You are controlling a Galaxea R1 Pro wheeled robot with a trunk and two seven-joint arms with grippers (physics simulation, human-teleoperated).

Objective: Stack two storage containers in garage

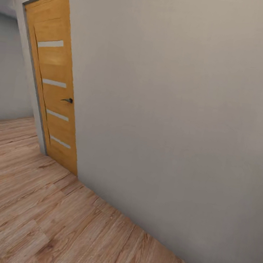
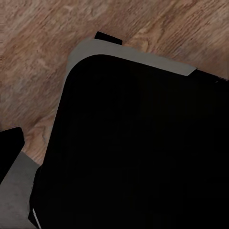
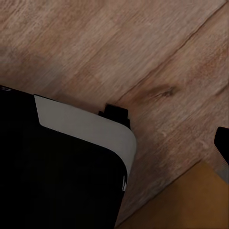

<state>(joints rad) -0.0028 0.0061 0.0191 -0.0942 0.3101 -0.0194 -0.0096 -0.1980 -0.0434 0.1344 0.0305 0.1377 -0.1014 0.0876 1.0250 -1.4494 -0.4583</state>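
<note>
The storage containers are out of view. In the head view I face a plain pale wall point(image 1: 179, 113) with light wood-plank flooring point(image 1: 33, 218) below it. Both wrist views look down on my own black base with its grey rim point(image 2: 138, 143) point(image 3: 57, 176) over the same planks. A dark shape that may be a fingertip point(image 2: 9, 143) sits at the left wrist view's edge, and another such fingertip point(image 3: 222, 143) at the right wrist view's edge. Neither view shows how the jaws stand.
A closed orange-brown wooden door point(image 1: 55, 80) with pale horizontal strips and a dark handle point(image 1: 68, 100) stands at the left of the wall. Beyond it the flooring runs on past a corner. An orange-brown patch point(image 3: 191, 200) of unclear identity lies beside my base.
</note>
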